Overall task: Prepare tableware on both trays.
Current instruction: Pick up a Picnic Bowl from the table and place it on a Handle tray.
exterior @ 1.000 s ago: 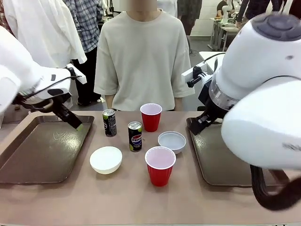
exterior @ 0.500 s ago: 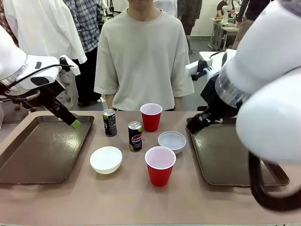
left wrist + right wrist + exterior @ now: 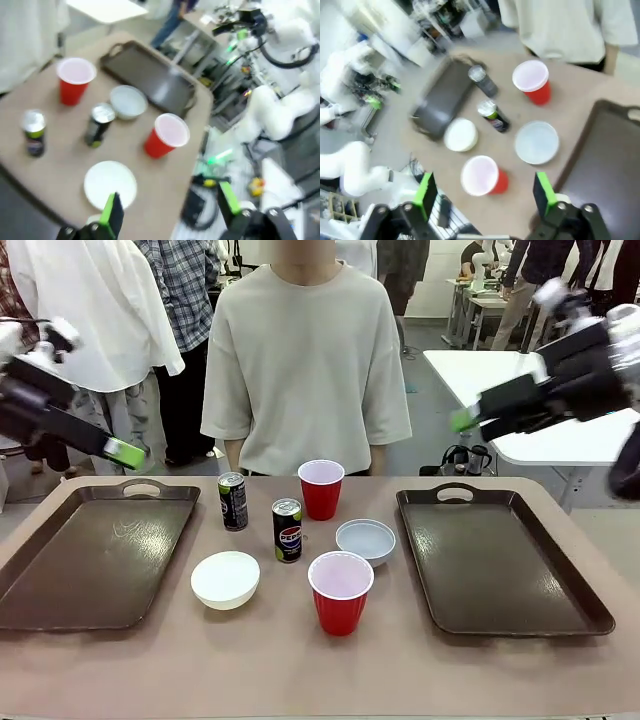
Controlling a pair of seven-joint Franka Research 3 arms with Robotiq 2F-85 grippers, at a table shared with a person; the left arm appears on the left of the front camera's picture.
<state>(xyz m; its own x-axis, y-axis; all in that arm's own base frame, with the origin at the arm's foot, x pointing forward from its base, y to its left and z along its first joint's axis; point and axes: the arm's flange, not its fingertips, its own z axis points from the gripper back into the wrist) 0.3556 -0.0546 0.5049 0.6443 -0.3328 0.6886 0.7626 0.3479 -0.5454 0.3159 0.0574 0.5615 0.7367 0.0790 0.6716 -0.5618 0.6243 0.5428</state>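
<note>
the far can, near can, far red cup, near red cup, white bowl and grey-blue bowl cluster on the table between the left tray and right tray; neither tray is loaded yet. the left gripper and right gripper hover high, fingers spread, empty. next, likely, one descends onto a piece.

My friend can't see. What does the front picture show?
Two red cups, two drink cans, a white bowl and a grey-blue bowl stand on the table between two dark brown trays. A person in a pale T-shirt stands behind; the left gripper and right gripper hover above either side.
</note>
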